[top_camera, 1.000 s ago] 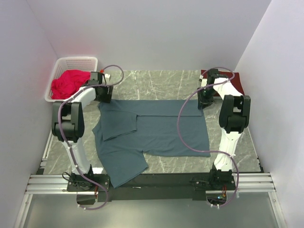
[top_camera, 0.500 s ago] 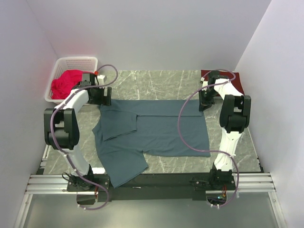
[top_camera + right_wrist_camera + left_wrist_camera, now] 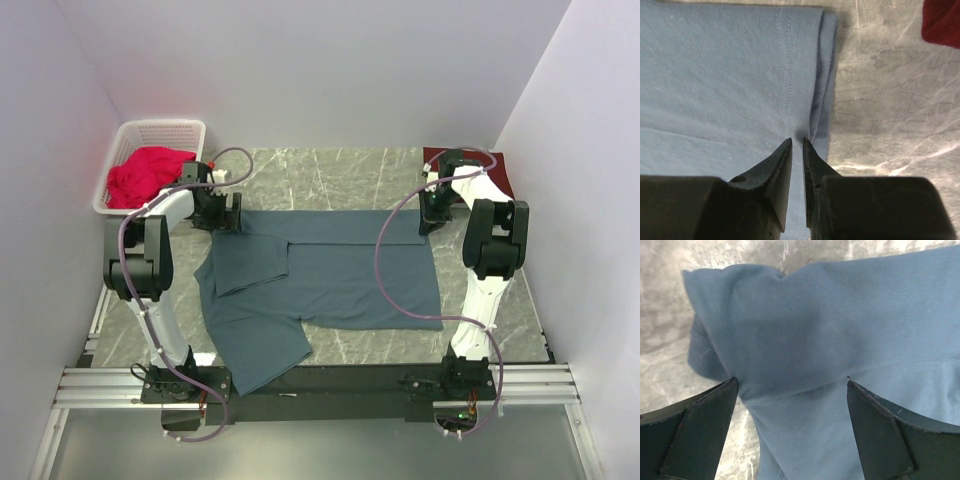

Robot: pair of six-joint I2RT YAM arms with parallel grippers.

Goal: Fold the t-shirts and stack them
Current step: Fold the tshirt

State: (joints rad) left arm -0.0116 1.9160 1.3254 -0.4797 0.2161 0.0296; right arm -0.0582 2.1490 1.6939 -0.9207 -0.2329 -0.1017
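Blue-grey t-shirt [image 3: 330,280] lies spread on the bench [image 3: 340,170]; left claw [image 3: 792,385] gapes wide above one far corner, right claw [image 3: 797,142] pinches its folded edge.

blue-grey t-shirt [image 3: 330,280]: spread flat, centre, far edge and one sleeve folded in | maroon t-shirt [image 3: 499,172]: folded, far-right corner

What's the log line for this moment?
blue-grey t-shirt flat, partly folded | left pincer open over far-left corner | right pincer pinching far-right hem | maroon t-shirt aside
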